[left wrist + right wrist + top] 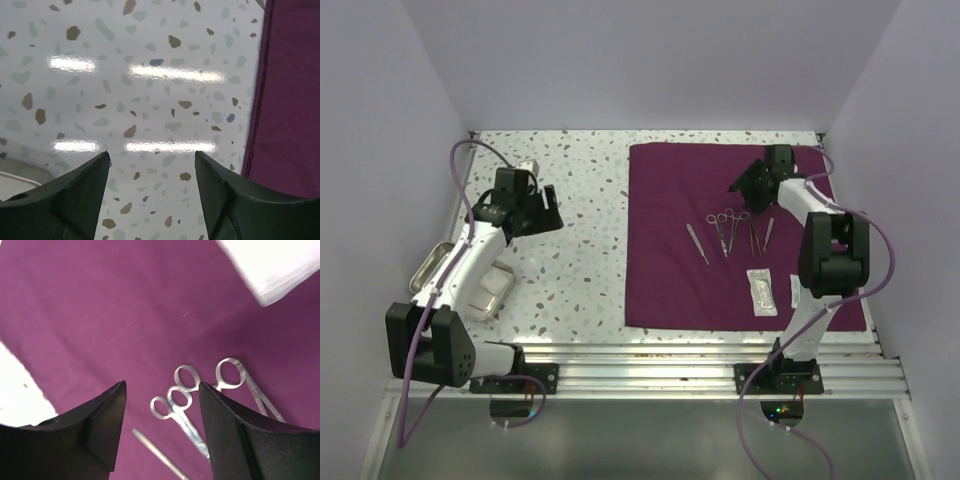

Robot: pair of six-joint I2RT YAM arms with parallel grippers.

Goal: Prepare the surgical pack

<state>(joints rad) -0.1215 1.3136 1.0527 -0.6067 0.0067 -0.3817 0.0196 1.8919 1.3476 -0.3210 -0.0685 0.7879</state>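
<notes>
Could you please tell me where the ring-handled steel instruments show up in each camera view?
Top external: the ring-handled instruments lie in the middle of the maroon cloth.
Left wrist: not in it.
Right wrist: ring-handled instruments at lower centre, just beyond the open right gripper.
Shared landmark: the maroon cloth, seen in all three views.

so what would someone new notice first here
The big dark-purple cloth covering the right half of the speckled table stands out first. A row of steel instruments lies at its middle, and the right gripper hovers open over their far ends. A metal tray sits at the table's near-left edge.
</notes>
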